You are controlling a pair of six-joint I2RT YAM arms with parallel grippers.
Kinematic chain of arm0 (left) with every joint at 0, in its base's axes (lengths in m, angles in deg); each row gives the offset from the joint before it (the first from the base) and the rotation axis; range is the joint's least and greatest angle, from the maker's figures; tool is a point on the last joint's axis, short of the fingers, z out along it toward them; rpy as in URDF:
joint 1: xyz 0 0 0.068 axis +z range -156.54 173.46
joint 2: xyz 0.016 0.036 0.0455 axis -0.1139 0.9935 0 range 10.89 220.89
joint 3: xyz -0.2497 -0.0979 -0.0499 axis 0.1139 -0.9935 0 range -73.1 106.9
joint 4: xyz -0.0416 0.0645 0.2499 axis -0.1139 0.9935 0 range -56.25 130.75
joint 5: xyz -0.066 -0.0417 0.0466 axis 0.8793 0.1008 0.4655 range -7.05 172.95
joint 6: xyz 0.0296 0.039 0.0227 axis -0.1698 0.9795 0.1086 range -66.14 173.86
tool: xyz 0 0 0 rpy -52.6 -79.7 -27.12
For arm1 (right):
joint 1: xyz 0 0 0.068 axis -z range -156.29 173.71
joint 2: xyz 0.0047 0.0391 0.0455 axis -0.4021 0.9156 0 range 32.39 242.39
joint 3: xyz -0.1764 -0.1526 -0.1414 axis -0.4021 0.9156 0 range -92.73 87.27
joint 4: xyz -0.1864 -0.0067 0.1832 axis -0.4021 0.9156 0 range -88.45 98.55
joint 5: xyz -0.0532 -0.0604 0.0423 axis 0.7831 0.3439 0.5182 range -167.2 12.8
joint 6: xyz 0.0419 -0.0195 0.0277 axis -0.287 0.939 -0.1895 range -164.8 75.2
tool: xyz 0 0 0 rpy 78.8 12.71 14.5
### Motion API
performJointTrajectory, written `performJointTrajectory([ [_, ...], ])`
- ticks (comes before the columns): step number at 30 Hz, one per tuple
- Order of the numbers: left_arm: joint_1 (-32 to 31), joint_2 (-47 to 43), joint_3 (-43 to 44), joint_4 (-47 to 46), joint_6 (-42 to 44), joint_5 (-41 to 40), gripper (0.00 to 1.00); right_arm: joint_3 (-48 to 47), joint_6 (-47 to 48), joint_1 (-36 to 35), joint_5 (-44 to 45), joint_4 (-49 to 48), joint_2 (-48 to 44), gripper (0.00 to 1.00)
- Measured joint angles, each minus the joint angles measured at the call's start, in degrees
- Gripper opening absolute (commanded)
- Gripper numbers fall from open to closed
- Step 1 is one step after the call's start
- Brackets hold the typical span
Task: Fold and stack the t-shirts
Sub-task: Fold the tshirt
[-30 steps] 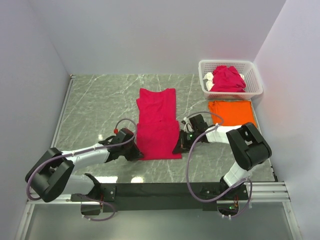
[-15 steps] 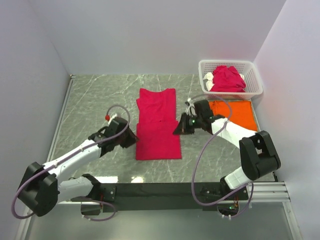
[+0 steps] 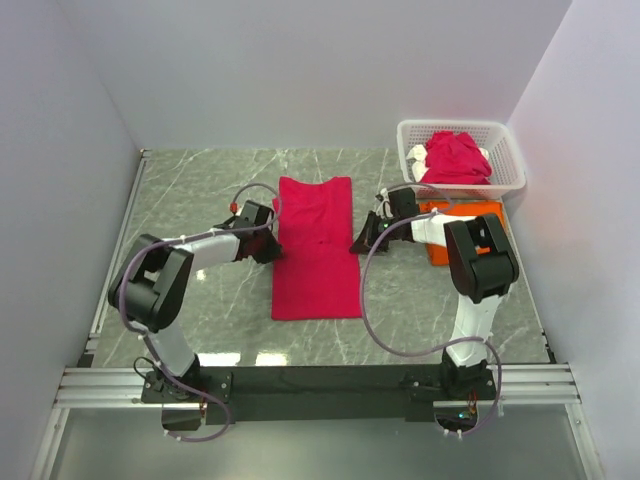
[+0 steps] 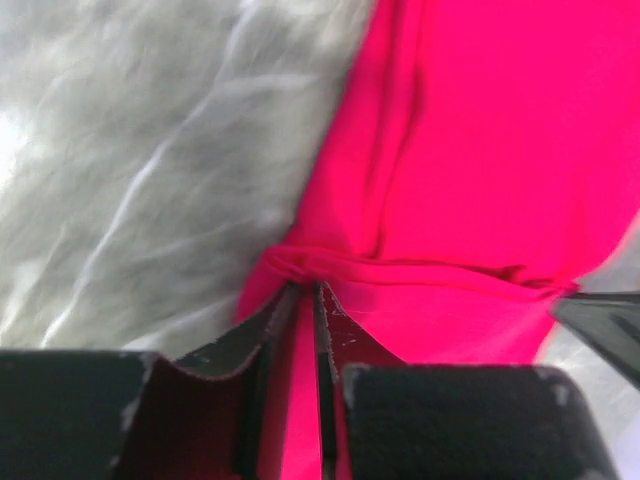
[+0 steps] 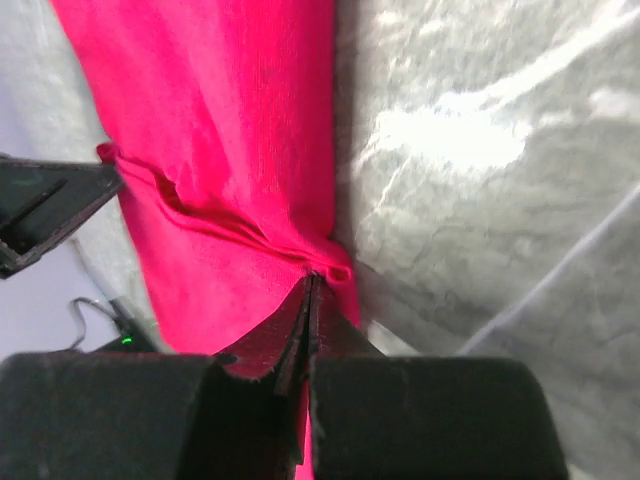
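A crimson-pink t-shirt (image 3: 315,215) lies as a long strip on the marble table (image 3: 190,200). My left gripper (image 3: 270,247) is shut on its left edge about halfway along. My right gripper (image 3: 360,243) is shut on its right edge opposite. In the left wrist view the gripper (image 4: 305,295) pinches a fold of the shirt (image 4: 480,150). In the right wrist view the gripper (image 5: 312,285) pinches the bunched edge of the shirt (image 5: 220,150). A crease runs across the cloth between the two grippers. An orange t-shirt (image 3: 470,215) lies folded at the right, partly under the right arm.
A white lattice basket (image 3: 505,165) at the back right holds crumpled crimson-pink shirts (image 3: 455,158). Walls close in the table on the left, back and right. The arm bases stand on the black rail (image 3: 320,385) at the near edge.
Both grippers have moved away from the near edge, along the shirt's sides to its middle, lifting off the cloth on the way and coming down on it again. The wider lower layer now looks flat and narrow.
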Motion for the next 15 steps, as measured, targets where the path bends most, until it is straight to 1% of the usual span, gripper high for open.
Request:
performJointTrajectory([
  [2, 0.8, 1.2, 0.5, -1.5, -0.2, 1.6, 0.19, 0.0, -1.3, 1.0, -2.0, -1.3, 1.4, 0.00],
  [4, 1.5, 1.6, 0.6, -2.5, -0.1, 1.9, 0.19, 0.4, -1.7, 1.6, -2.0, -2.6, 1.4, 0.00],
  [6, 2.0, 1.6, 0.3, -3.0, -0.1, 2.8, 0.21, 0.9, -2.2, 2.2, -2.3, -3.4, 1.4, 0.00],
  [9, 2.1, 1.1, 0.0, -3.3, 0.2, 3.2, 0.31, 1.4, -2.4, 2.6, -2.2, -3.8, 0.9, 0.00],
  [10, 2.1, 0.7, 0.0, -3.0, 0.4, 3.2, 0.41, 1.7, -2.3, 2.6, -1.6, -3.6, 0.3, 0.01],
  [12, 2.1, -1.2, -0.1, -0.6, 1.0, 3.0, 0.52, 2.7, -1.9, 2.5, 0.3, -2.1, -2.1, 0.03],
  [13, 1.9, -2.7, -0.1, 0.8, 1.0, 2.8, 0.61, 3.2, -1.6, 2.2, 1.6, -0.8, -4.1, 0.10],
  [15, 1.5, -7.0, -0.3, 3.9, 1.3, 2.2, 0.67, 4.0, -1.0, 1.4, 4.8, 2.3, -8.9, 0.17],
])
